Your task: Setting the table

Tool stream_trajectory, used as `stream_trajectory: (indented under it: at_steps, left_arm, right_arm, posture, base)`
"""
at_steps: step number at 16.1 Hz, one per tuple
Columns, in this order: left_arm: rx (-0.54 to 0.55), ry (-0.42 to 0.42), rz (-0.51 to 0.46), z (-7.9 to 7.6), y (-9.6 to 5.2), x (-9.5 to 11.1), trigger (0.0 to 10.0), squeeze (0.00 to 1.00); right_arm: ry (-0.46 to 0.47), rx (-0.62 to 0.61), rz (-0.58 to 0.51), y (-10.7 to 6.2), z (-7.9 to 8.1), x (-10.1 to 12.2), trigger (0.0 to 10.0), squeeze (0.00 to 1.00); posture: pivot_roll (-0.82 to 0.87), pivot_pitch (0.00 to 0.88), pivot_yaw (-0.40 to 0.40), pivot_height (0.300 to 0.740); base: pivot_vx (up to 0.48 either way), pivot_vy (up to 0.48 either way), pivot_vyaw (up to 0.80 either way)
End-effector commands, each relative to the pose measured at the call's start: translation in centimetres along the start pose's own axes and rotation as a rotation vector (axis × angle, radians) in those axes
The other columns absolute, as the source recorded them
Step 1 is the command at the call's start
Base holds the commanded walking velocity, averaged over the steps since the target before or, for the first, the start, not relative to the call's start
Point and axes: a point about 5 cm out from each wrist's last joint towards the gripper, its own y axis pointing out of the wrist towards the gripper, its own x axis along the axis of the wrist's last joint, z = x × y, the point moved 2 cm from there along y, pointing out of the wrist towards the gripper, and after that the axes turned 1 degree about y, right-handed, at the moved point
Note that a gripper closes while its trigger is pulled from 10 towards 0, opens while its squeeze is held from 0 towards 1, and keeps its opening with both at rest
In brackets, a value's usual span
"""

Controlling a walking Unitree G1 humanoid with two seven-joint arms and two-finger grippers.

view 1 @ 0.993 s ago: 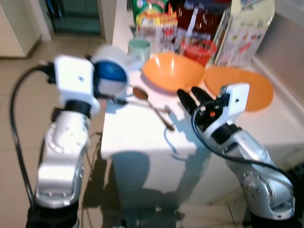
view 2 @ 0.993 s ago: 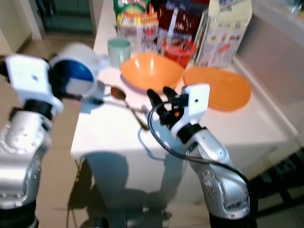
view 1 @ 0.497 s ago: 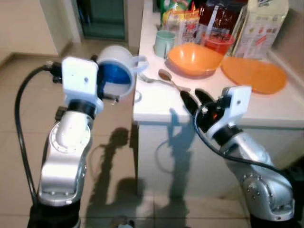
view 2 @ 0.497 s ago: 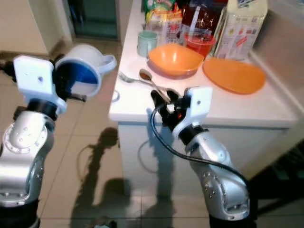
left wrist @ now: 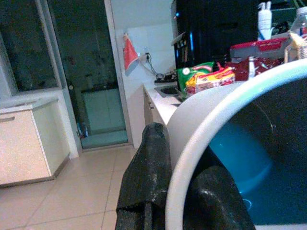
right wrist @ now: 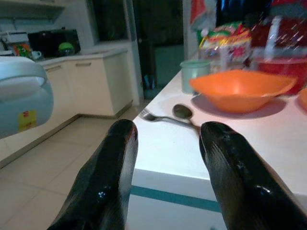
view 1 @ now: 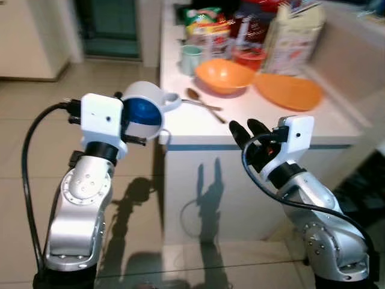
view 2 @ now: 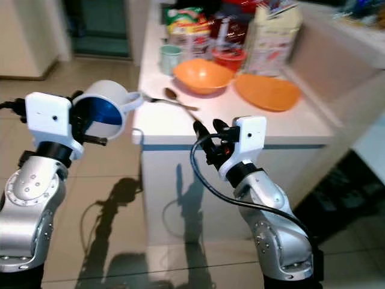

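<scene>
The left gripper (view 1: 135, 123) held a white mug with a blue inside (view 1: 142, 112) by its rim, one finger (left wrist: 146, 182) outside the wall and one inside, tilted on its side, in the air just left of the white table (view 1: 198, 129). On the table, far side, stood a pale green cup (view 1: 191, 57); in front of it lay a spoon (view 1: 203, 103) crossed over a fork, and to the cup's right an orange bowl (view 1: 224, 73) and an orange plate (view 1: 287, 90). Food packets (view 2: 186, 24) stood behind. The right gripper (view 1: 249, 131) hovered near the table's front edge, fingers spread apart, holding nothing.
</scene>
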Motion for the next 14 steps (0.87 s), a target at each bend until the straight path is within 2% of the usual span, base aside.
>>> stream_trajectory:
  at_steps: [1,3,6,8,10,14]
  left_arm:
    - [-0.015,-0.016,-0.01,-0.8,0.2,0.1,10.0,0.0]
    - [-0.018,-0.025,0.045,-1.3,0.2,-1.8,10.0,0.0]
    - [-0.014,-0.048,0.1,-2.1,0.2,-3.1,10.0,0.0]
    - [-0.033,-0.05,0.105,-2.6,0.2,-3.1,10.0,0.0]
    - [-0.023,-0.053,0.099,-2.5,0.3,-3.1,10.0,0.0]
    - [0.014,-0.024,0.095,-1.6,0.2,-3.4,10.0,0.0]
  right_arm:
    - [-0.027,-0.052,0.013,-0.3,-1.0,-0.6,10.0,0.0]
    - [-0.054,-0.129,0.022,-0.4,-2.3,-1.3,10.0,0.0]
    - [-0.09,-0.187,0.018,-0.7,-3.5,-1.4,10.0,0.0]
    - [-0.093,-0.211,0.015,-1.2,-4.0,-1.7,10.0,0.0]
    - [-0.096,-0.21,0.02,-1.1,-4.0,-1.9,10.0,0.0]
    - [-0.161,-0.19,0.031,-0.3,-4.1,-1.8,10.0,0.0]
  posture:
    - [0.06,0.0,-0.054,0.74]
    - [0.04,0.0,-0.039,0.74]
    - [0.03,0.0,-0.028,0.74]
    - [0.03,0.0,-0.019,0.74]
    - [0.03,0.0,-0.029,0.74]
    - [0.05,0.0,-0.059,0.74]
  base:
    - [0.0,-0.48,0.0]
    - [0.0,-0.48,0.0]
    - [0.0,-0.48,0.0]
    - [0.0,-0.431,0.0]
    - [0.0,-0.426,0.0]
    - [0.0,-0.431,0.0]
